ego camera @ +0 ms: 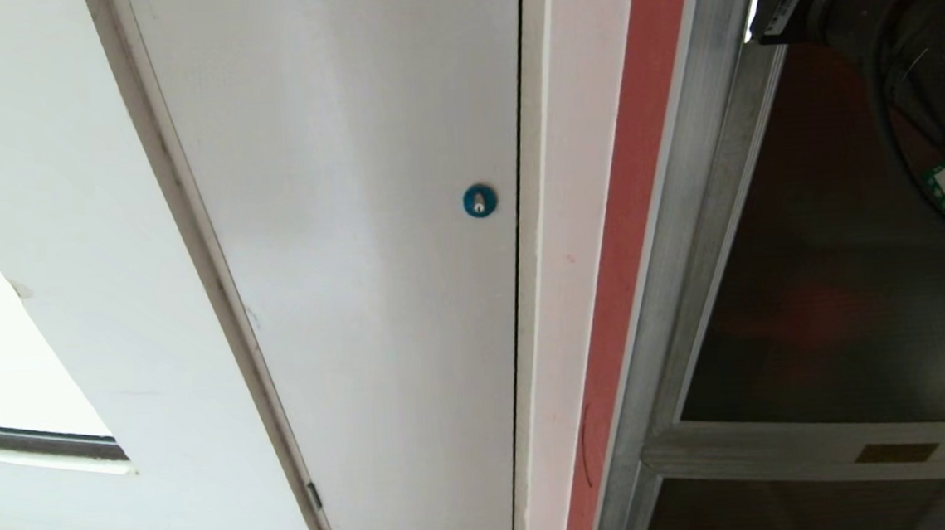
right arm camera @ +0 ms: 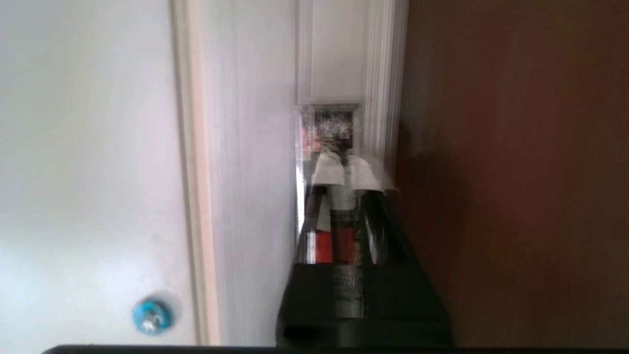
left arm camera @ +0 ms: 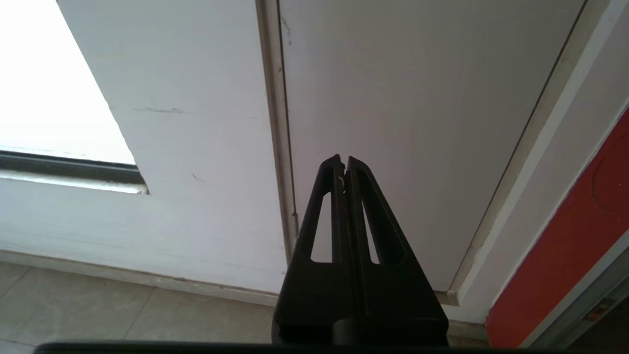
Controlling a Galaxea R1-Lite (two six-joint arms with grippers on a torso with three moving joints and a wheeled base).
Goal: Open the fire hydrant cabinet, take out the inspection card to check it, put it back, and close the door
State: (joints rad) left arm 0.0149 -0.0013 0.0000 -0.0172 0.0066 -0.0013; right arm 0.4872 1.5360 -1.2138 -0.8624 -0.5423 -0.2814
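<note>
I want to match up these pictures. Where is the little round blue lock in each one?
Head view: the blue lock sits mid-picture, near the white panel's edge closest to the fire hydrant cabinet.
Left wrist view: not in it; only the panel's lower part shows.
Right wrist view: blurred, in the lower left corner.
Shared landmark: the white panel itself, seen in all three views.

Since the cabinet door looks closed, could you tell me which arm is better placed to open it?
The right. The right gripper is shut at the latch on the door. The left gripper hangs shut before the white panel.
</note>
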